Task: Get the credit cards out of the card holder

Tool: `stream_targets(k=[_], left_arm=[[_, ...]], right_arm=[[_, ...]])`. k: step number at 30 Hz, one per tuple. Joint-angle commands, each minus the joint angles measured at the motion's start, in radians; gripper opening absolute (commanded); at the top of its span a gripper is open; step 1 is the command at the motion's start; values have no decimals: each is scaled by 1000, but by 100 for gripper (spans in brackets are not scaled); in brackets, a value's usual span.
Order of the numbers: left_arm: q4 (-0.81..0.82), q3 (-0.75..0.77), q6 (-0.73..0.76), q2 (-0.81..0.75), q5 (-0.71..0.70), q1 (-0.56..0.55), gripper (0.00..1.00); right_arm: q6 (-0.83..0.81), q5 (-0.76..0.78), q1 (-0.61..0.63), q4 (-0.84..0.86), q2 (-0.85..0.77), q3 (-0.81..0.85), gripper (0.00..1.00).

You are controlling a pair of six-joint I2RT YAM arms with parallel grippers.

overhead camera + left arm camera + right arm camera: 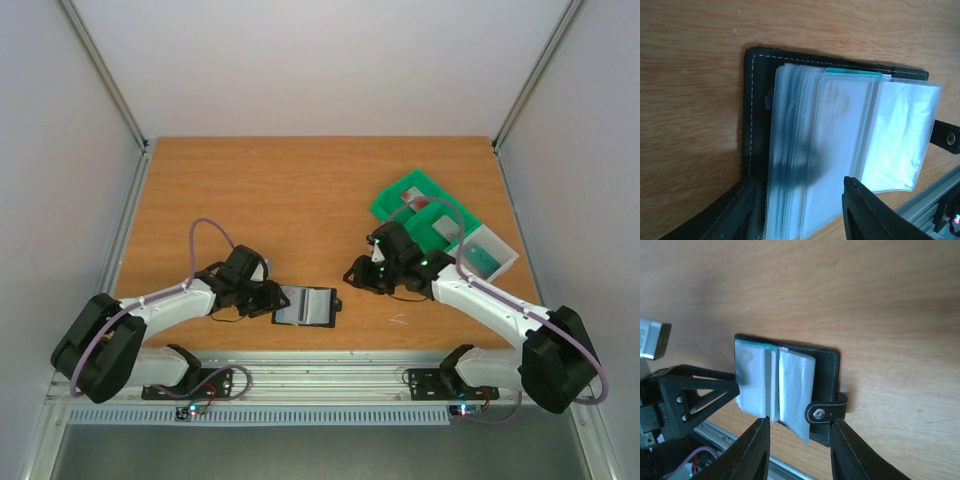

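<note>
A black bifold card holder [305,305] is lying open, lower centre; a teal-green plastic card [852,73] (edge only) is peeking from its sleeves.

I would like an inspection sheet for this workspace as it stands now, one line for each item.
Surface: wooden table, small pale marks near front.
Job's things: card holder lies open near the front edge; teal card sits in a sleeve.
Clutter: green tray at back right, flat items inside.
Pincers: left pincer open astride the sleeves; right pincer open, empty.
Cables: purple cable loops above left arm.
Surroundings: white walls, metal rail.
</note>
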Motion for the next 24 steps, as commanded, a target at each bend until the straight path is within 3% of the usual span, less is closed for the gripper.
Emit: stream_targets(k=[1, 6, 10, 19, 24], left_arm=[[143, -40, -51, 22, 63, -13, 45], [233, -87, -130, 20, 81, -56, 32], [257, -124, -187, -15, 71, -69, 29], [137, -110, -194, -168, 12, -70, 45], [190, -131, -236, -219, 26, -70, 48]], right_arm=[[53, 50, 95, 62, 52, 28, 35], [82, 76, 197, 110, 109, 43, 34], [88, 96, 260, 136, 183, 71, 33], [69, 122, 303, 185, 338, 103, 28], [69, 100, 304, 216, 393, 96, 27]])
